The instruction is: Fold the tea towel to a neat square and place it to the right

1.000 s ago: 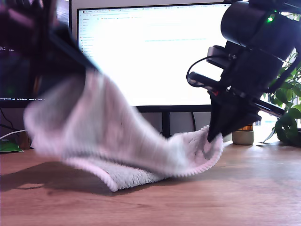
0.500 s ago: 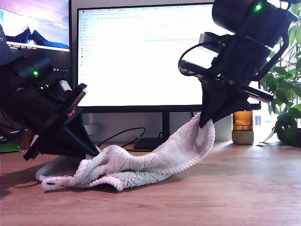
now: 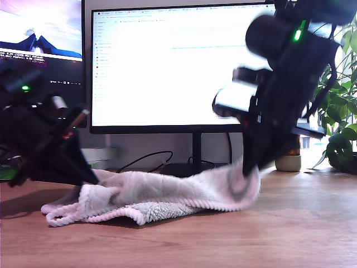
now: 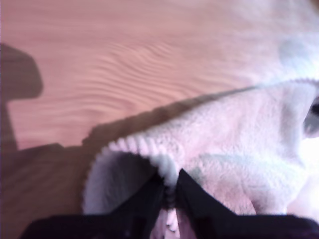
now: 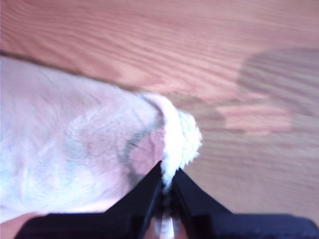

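Two grippers | my first gripper [image 4: 169, 191] | my second gripper [image 5: 167, 186] | fingers pinching tea towel [image 3: 162, 192] hem | desk [image 3: 290, 229]

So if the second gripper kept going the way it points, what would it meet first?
Nothing lies between: my second gripper is already shut on the tea towel, pinching its hem. Straight beyond that fold the second wrist view shows only the wooden table, so the tabletop would likely come next, though the depth is unclear.
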